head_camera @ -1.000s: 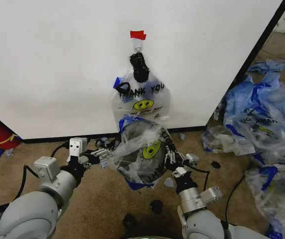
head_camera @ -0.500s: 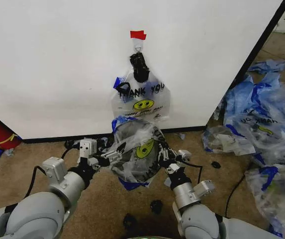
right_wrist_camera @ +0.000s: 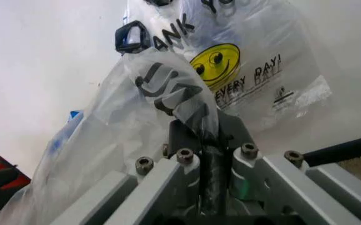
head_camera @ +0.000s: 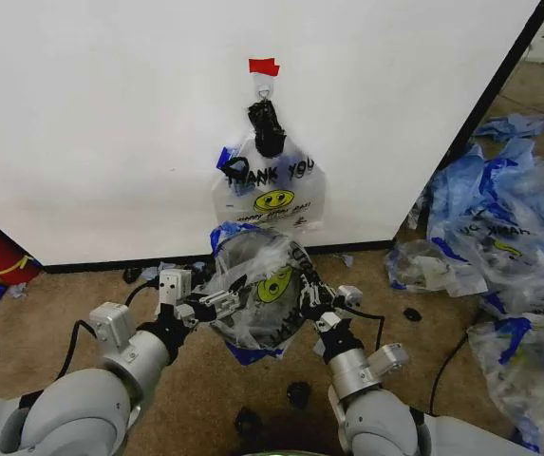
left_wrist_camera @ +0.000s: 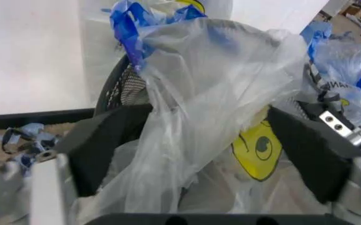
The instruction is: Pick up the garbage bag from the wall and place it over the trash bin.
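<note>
Thin see-through plastic garbage bag (head_camera: pixel 257 294) with blue trim and yellow smiley, draped across the mouth of the small round black wire-mesh trash bin (left_wrist_camera: pixel 121 89) on the carpet floor, just below the white wall (head_camera: pixel 110 114) panel. Left gripper (head_camera: pixel 216 302) at the bag's left side, fingers spread wide with film loose between them. Right gripper (head_camera: pixel 307 297) at the right side, fingers pinched closed on a fold; stretch axis left-to-right across the rim, both arms equally near.

— Can you read anything from here?
— The bundle of bags (head_camera: pixel 270 195) hanging mid-frame on the wall (head_camera: pixel 101 114) says "THANK YOU" in black above a yellow smiley.
— And under the smiley?
— "EVERY DAY!" reads clearly in the right wrist view; the finer print doesn't.
</note>
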You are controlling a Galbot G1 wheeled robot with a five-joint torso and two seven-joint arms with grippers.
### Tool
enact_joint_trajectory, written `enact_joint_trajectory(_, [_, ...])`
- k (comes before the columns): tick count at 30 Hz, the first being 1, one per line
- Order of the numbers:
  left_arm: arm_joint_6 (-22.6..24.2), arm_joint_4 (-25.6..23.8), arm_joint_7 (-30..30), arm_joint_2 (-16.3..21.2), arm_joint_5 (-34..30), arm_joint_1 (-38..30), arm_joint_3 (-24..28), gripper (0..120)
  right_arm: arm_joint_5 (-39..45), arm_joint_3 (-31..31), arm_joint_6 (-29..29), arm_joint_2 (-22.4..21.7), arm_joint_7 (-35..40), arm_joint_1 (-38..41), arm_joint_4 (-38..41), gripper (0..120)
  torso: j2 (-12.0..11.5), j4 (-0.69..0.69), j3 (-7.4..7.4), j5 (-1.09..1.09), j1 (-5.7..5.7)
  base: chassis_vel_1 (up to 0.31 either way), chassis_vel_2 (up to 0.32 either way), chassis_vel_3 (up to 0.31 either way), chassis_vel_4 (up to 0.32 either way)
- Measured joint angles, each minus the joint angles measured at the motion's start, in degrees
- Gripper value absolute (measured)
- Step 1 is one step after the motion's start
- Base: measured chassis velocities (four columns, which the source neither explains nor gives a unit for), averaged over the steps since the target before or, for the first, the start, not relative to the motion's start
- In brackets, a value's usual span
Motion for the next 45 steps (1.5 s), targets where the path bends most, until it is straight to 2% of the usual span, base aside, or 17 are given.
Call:
enact_joint_trajectory(4, [-0.09, 0.00, -0.07, -0.57, -0.10, 0.09, 0.12, 74, -0.12, 0.02, 0.00, 0.19, 0.04, -0.12, 0.00, 1, 0.00, 0.00, 0.00, 0.01, 0.00, 0.000, 0.000, 0.000, 0.000])
enact_joint_trajectory(7, [-0.15, 0.00, -0.12, -1.35, -0.27, 0.15, 0.34, 59, -0.24, 0.05, 0.00, 0.24, 0.11, -0.22, 0.01, 1, 0.00, 0.00, 0.00, 0.00, 0.00, 0.000, 0.000, 0.000, 0.000])
enact_joint_trajectory(11, [-0.20, 0.00, -0.15, -1.82, -0.44, 0.19, 0.49, 51, -0.28, 0.11, 0.00, 0.17, 0.13, -0.34, 0.08, 1, 0.00, 0.00, 0.00, 0.00, 0.00, 0.000, 0.000, 0.000, 0.000])
enact_joint_trajectory(13, [-0.31, 0.00, -0.19, -2.19, -0.45, 0.20, 0.56, 37, -0.47, 0.24, 0.02, -0.04, 0.13, -0.58, 0.15, 1, 0.00, 0.00, 0.00, 0.00, 0.00, 0.000, 0.000, 0.000, 0.000])
enact_joint_trajectory(17, [-0.52, 0.00, -0.20, -2.05, -0.44, 0.20, 0.58, 28, -0.56, 0.36, 0.06, -0.13, 0.13, -0.77, 0.27, 1, 0.00, 0.00, 0.00, 0.00, 0.00, 0.000, 0.000, 0.000, 0.000])
enact_joint_trajectory(19, [-0.80, 0.01, -0.19, -1.79, -0.27, 0.26, 0.59, 16, -0.69, 0.37, 0.13, -0.09, 0.10, -0.92, 0.39, 1, 0.00, 0.01, 0.00, 0.01, 0.00, 0.000, 0.000, 0.000, 0.000])
enact_joint_trajectory(21, [-0.95, 0.01, -0.20, -1.73, -0.13, 0.35, 0.60, 12, -0.75, 0.34, 0.16, 0.01, 0.09, -1.00, 0.60, 1, 0.00, 0.00, 0.00, 0.00, 0.00, 0.000, 0.000, 0.000, 0.000])
enact_joint_trajectory(35, [-1.43, 0.01, -0.40, -0.96, 0.49, 0.41, 0.31, 13, -1.37, 0.48, 0.40, -0.83, -0.02, -1.88, 2.00, 1, 0.00, 0.00, 0.00, 0.00, 0.00, 0.000, 0.000, 0.000, 0.000])
enact_joint_trajectory(45, [-1.30, 0.01, -1.99, 3.32, 2.78, -0.20, -0.49, 13, -1.94, 0.51, 1.08, -1.81, -0.55, -2.90, 2.81, 1, 0.00, 0.01, 0.00, 0.00, 0.00, 0.000, 0.000, 0.000, 0.000])
